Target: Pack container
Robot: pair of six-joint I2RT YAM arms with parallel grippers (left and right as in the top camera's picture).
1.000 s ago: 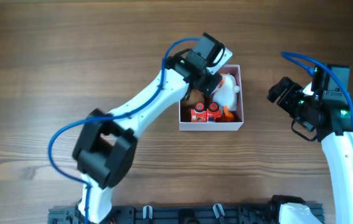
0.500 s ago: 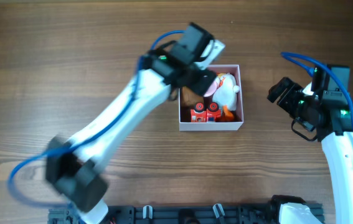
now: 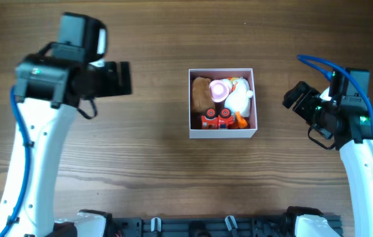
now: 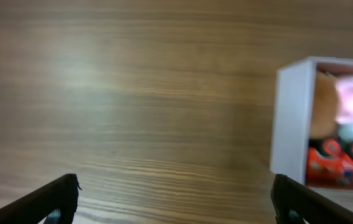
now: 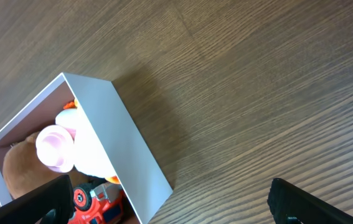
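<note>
The container (image 3: pixel 222 133), a white-walled box with a pink inside, sits mid-table and holds a brown plush (image 3: pixel 201 93), a pink round toy (image 3: pixel 220 90), a white toy (image 3: pixel 241 98) and a red vehicle (image 3: pixel 217 119). My left gripper (image 3: pixel 125 78) hangs open and empty over bare wood, well to the left of the box. Its wrist view shows the container (image 4: pixel 291 118) at the right edge, beyond the left gripper (image 4: pixel 176 196). To the right of the box my right gripper (image 3: pixel 301 113) is open and empty. Its wrist view shows the container (image 5: pixel 123 137) at lower left, by the right gripper (image 5: pixel 170 196).
Wood-grain table (image 3: pixel 147 171) all round the box. The arm bases (image 3: pixel 206 227) line the near edge.
My left arm has swung away from above the container to the far left and its jaws have opened. The pink toy now lies in the box. The right arm has not moved.
</note>
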